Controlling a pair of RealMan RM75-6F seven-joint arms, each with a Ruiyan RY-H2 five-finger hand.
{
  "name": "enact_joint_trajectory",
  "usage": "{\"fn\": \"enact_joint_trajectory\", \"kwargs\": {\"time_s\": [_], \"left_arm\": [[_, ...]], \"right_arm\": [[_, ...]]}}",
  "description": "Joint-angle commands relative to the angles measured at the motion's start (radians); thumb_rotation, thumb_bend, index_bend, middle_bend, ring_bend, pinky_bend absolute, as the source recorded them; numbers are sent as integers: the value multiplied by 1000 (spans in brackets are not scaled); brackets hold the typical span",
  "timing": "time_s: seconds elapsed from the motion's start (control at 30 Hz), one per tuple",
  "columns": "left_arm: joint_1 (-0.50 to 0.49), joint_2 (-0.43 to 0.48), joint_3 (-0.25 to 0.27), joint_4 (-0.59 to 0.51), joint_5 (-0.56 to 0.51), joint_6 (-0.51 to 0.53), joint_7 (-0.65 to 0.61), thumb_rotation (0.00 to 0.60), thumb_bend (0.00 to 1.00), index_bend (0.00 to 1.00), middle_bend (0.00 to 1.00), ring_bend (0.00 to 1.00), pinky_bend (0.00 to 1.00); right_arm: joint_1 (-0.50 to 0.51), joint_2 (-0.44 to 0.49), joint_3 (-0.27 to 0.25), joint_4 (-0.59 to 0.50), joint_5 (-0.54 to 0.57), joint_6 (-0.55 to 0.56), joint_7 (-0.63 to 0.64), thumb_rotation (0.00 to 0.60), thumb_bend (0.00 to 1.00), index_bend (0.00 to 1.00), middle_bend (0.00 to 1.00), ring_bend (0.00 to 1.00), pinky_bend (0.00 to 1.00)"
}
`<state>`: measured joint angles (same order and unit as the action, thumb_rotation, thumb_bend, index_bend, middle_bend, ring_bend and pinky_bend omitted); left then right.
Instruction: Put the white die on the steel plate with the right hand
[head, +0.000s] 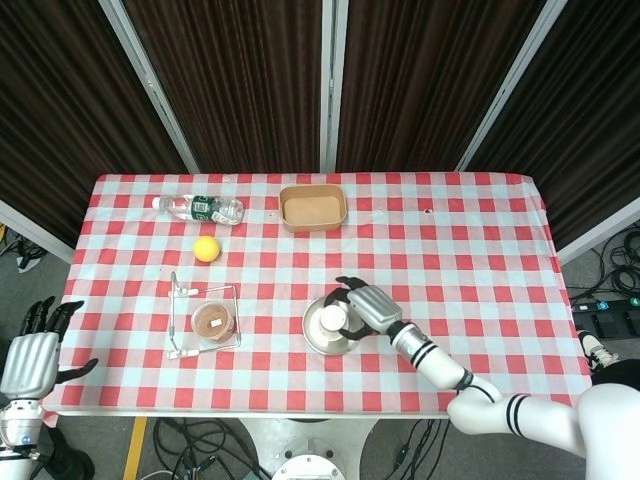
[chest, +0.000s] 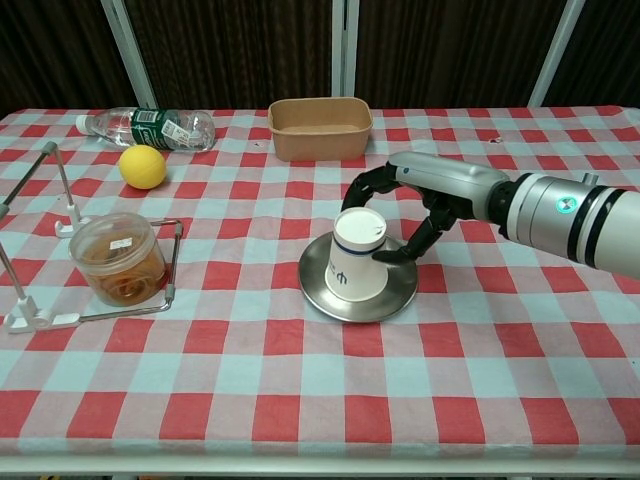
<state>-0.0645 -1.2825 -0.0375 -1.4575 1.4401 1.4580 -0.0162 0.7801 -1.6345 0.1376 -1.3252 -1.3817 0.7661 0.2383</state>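
Observation:
The steel plate (chest: 404, 291) (head: 313, 338) lies at the table's middle front. An upside-down white paper cup (chest: 354, 268) (head: 331, 320) stands on it, slightly tilted. My right hand (chest: 421, 194) (head: 366, 306) grips the cup from the right, fingers wrapped around its upper part. The white die does not show in either view; the cup covers the spot on the plate where it lay. My left hand (head: 32, 357) hangs off the table's near left corner, fingers apart and holding nothing.
A wire rack (chest: 60, 225) holding a lidded plastic jar (chest: 117, 258) stands at the front left. A yellow ball (chest: 142, 166) and a lying water bottle (chest: 150, 127) are at the back left, and a brown paper tray (chest: 319, 128) at the back middle.

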Motion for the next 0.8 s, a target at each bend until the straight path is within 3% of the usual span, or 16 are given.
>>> {"fn": "enact_joint_trajectory", "kwargs": {"time_s": [0.03,0.17,0.37,0.63,0.8], "left_arm": [[0,-1,0,2,0,1,-3,600,74,162,159,21,20],[3,-2,0,5,-1,2,-7,600,74,162,159,21,20],[0,-3,0,4,1,-2,0,600,75,162,159,21,20],[5,0,0,0,-3,0,-1,600,74,162,159,21,20],[5,-2,0,0,-5,-2,2,600,74,163,159,21,21]], "right_arm": [[7,-28,10,48,27,-1,-28,600,305,554,293,62,91],[-2,-30,8,37,15,26,-9,600,305,555,292,61,91],[-4,14,-39,-43,-62,33,38,600,306,554,300,62,91],[2,-25,10,40,26,29,-6,600,306,555,297,62,91],[7,22,-39,-34,-57,19,47,600,305,556,298,62,91]]}}
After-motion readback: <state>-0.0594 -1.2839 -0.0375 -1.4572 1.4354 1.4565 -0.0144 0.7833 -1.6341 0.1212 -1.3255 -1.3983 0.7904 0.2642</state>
